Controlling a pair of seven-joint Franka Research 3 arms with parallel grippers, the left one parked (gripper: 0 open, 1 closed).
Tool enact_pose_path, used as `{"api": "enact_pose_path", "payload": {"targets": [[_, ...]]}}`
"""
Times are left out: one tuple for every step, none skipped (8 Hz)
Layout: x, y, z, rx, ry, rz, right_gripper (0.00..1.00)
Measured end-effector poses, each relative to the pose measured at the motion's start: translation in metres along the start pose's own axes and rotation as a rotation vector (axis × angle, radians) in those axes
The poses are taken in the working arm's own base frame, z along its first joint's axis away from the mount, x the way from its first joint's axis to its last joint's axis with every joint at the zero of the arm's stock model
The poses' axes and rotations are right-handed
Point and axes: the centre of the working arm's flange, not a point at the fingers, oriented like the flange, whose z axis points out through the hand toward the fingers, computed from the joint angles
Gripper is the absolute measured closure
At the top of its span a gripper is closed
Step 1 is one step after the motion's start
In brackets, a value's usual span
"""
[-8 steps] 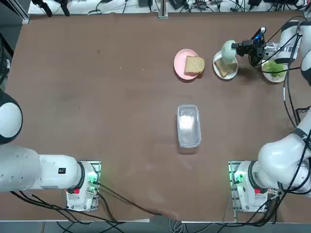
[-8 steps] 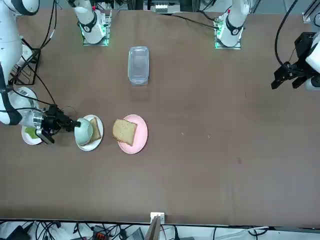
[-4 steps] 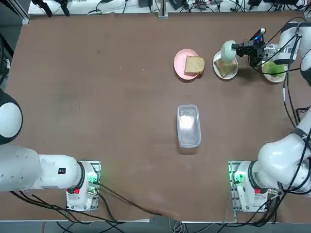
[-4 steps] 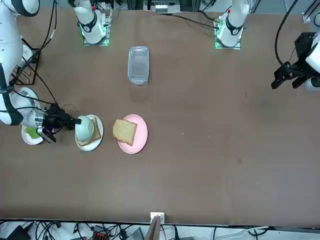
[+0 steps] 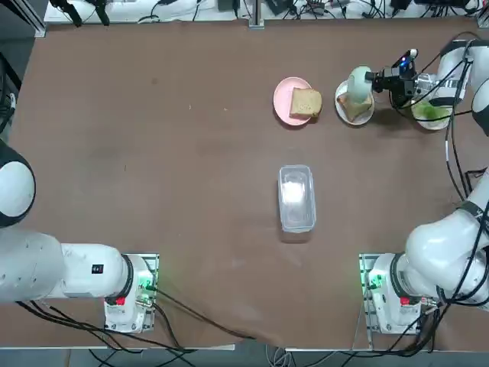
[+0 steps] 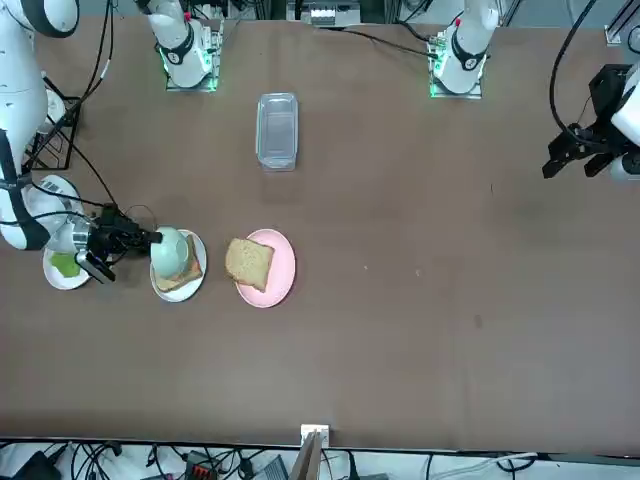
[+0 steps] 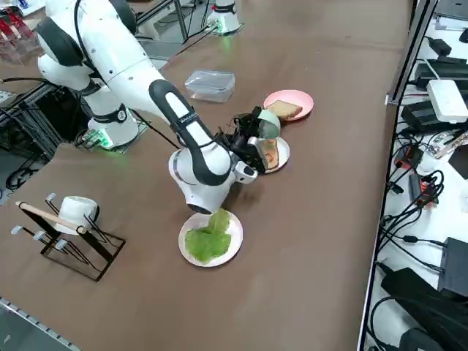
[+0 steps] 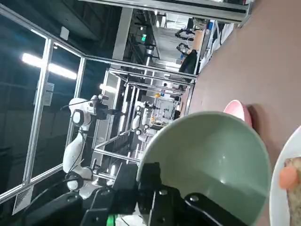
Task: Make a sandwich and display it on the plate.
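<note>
Barely shifted, my right hand (image 8: 149, 181) grips the pale-green bowl (image 8: 211, 160), tipped over the white plate's bread (image 7: 269, 152); lettuce likely follows.

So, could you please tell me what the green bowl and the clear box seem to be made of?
The bowl looks like glossy glazed ceramic: its smooth inside catches small bright highlights, though hard plastic could look the same. The box appears to be thin, shiny plastic, since the brown table tints through its walls and it throws back a bright glare.
</note>
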Motion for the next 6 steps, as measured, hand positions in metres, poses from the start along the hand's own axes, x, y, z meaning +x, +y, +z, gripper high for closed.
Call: {"api": "enact_pose_path", "payload": {"targets": [[-0.0006, -0.002, -0.0002, 0.015, -0.003, -0.005, 0.96], [-0.0014, -0.0041, -0.0015, 0.029, -0.004, -0.016, 0.96], [-0.002, -0.0055, -0.0037, 0.037, -0.002, -0.027, 0.96], [-0.0023, -0.006, -0.0049, 0.039, 0.0, -0.032, 0.96], [-0.002, -0.0063, -0.0052, 0.039, 0.001, -0.037, 0.96], [-0.0002, -0.0075, -0.0058, 0.037, 0.0, -0.044, 0.96]]}}
